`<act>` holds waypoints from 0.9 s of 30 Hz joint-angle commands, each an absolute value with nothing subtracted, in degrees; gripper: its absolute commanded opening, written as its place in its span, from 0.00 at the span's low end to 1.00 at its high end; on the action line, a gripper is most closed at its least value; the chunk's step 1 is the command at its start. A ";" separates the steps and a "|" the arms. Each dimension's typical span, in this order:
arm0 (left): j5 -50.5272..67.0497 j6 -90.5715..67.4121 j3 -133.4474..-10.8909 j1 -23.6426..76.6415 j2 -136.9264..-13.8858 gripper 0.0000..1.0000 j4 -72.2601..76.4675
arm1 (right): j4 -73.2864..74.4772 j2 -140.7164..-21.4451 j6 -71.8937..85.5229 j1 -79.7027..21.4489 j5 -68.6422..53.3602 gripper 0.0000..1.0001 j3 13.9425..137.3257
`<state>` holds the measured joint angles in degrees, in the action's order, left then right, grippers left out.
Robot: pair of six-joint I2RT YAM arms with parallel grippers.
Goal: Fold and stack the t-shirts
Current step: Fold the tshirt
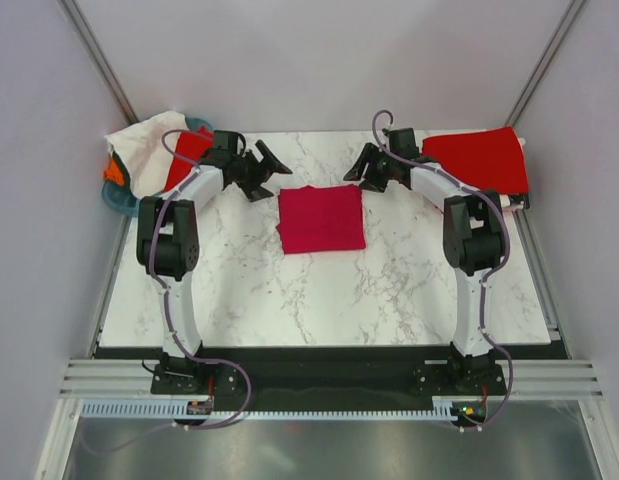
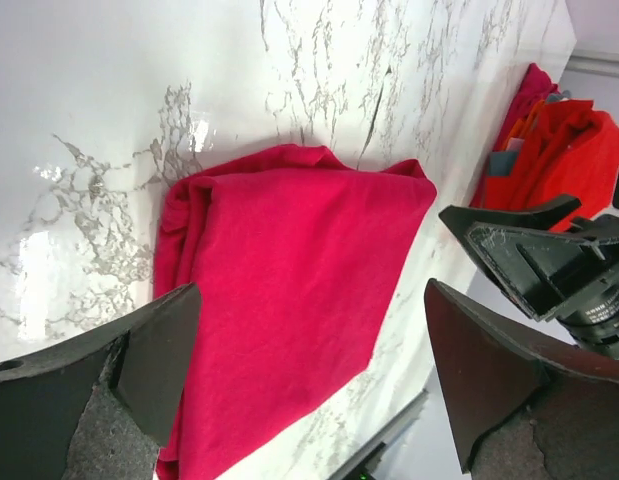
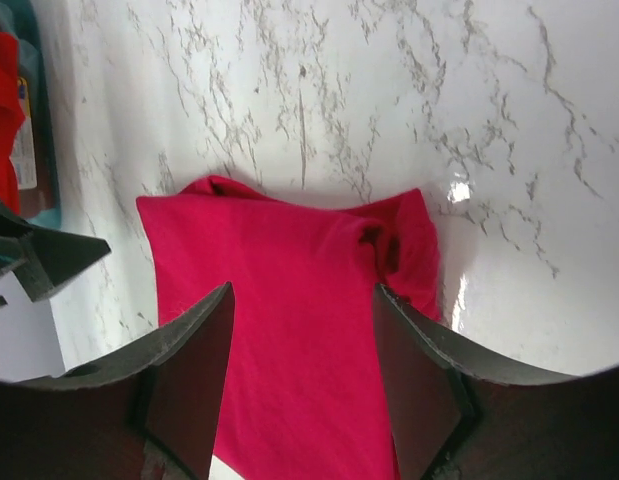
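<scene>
Left claw [image 2: 309,330]: its jaws stood wide apart with nothing between them, and it hung just off the far left corner of the folded shirt.
Right claw [image 3: 302,300]: its jaws were also apart and empty, off the far right corner of the same shirt.
Crimson t-shirt [image 1: 321,218]: it lay folded into a rough square in the middle of the marble table [image 1: 289,300], between the two claws and touching neither. One edge was bunched, with loose layers showing.
Step in hand: the fold looked finished, so the move to the stack was probably next.
Doing it well: each claw should take an opposite edge, low enough to pinch every layer. They should lift together and level, with the bunched edge tucked in, so that the square does not fall open.
Stack [image 1: 477,160]: it sat at the far right corner with a bright red shirt on top. In the left wrist view, orange and darker red cloth showed at its edge.
Teal basket [image 1: 111,200]: it stood at the far left. It held a white shirt [image 1: 144,145] draped over the rim, a red one [image 1: 192,145] and a bit of orange [image 1: 113,170], all unfolded.
</scene>
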<state>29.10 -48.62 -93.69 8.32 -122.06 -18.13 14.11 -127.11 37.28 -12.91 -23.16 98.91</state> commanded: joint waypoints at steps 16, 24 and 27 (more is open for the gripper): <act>19.69 -37.18 -89.21 11.34 -121.20 0.92 -18.11 | 9.67 -123.74 27.86 -13.53 -16.70 0.73 89.47; 18.81 -36.30 -92.81 11.34 -125.59 0.84 -19.51 | 9.58 -128.93 28.48 -14.06 -16.88 0.63 93.25; 18.63 -36.12 -93.43 11.34 -126.73 0.81 -19.60 | 9.49 -129.72 28.48 -14.24 -16.79 0.62 93.86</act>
